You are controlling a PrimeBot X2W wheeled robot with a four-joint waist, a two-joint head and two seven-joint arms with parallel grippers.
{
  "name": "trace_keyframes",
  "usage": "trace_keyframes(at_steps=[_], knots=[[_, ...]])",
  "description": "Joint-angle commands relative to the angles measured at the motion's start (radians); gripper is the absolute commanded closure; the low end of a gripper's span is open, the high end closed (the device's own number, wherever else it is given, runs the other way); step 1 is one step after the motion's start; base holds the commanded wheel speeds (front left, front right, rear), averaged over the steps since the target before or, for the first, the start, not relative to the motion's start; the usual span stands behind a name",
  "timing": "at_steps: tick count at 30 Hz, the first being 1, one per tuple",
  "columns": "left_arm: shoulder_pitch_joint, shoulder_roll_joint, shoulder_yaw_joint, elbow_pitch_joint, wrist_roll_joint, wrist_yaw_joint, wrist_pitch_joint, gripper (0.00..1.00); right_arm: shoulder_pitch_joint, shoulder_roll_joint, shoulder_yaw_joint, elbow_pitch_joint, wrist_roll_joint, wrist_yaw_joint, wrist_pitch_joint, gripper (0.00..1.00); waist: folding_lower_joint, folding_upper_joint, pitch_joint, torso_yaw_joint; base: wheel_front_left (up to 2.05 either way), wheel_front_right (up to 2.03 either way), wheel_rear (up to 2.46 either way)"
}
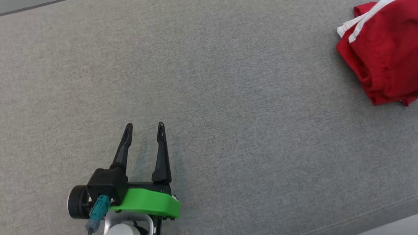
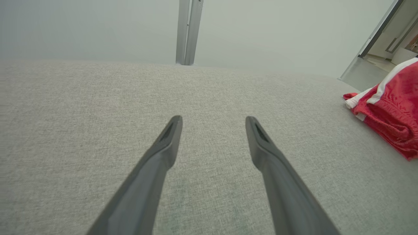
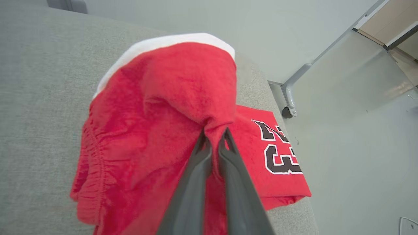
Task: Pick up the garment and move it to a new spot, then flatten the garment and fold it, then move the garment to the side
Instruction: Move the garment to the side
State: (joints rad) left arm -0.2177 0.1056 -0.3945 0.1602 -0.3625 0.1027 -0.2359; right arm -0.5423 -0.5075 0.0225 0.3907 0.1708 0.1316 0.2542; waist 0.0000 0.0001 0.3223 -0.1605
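At the far right end of the grey fabric surface (image 1: 229, 92), the right gripper (image 3: 214, 135) pinches the red garment (image 1: 390, 46).

In the right wrist view its two dark fingers (image 3: 196, 176) are pressed nearly together with a fold of red cloth caught between them. The cloth rises in a hump from that pinch, while the rest lies bunched on the surface right by the edge. The garment has white trim along the top and a black number outlined in white on the flat part, though the digits are hard to read from this angle. The left gripper (image 1: 145, 129) sits well apart from the garment at the lower left of the head view. Its fingers are spread wide over bare fabric with nothing between them. Beyond the edge there's pale floor (image 3: 359, 147) and a metal leg (image 3: 289, 98).
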Motion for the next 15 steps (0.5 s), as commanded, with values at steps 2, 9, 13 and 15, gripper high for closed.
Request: trace_keyframes(at_steps=[2, 9, 13, 15], knots=[[-0.022, 0.007, 0.0, -0.005, 0.005, 0.003, -0.004, 0.0, -0.029, -0.03, -0.032, 0.039, -0.011, -0.002, -0.005, 1.0, 0.0, -0.0001, 0.034, 0.042, 0.0, 0.0, 0.0], [-0.035, 0.022, -0.008, -0.017, 0.018, 0.007, 0.002, 0.0, -0.068, -0.097, -0.131, 0.141, -0.055, -0.002, -0.004, 1.0, 0.0, -0.0001, 0.071, 0.076, 0.0, 0.0, 0.0], [-0.043, 0.028, -0.008, -0.023, 0.024, 0.012, 0.006, 0.0, -0.092, -0.084, -0.192, 0.196, -0.094, -0.002, -0.028, 1.0, 0.0, -0.0001, 0.086, 0.083, 0.0, 0.0, 0.0], [-0.045, 0.032, -0.008, -0.025, 0.026, 0.014, 0.009, 0.0, -0.099, -0.071, -0.22, 0.23, -0.115, -0.002, -0.033, 0.93, 0.0, -0.0001, 0.091, 0.083, 0.0, 0.0, 0.0]])
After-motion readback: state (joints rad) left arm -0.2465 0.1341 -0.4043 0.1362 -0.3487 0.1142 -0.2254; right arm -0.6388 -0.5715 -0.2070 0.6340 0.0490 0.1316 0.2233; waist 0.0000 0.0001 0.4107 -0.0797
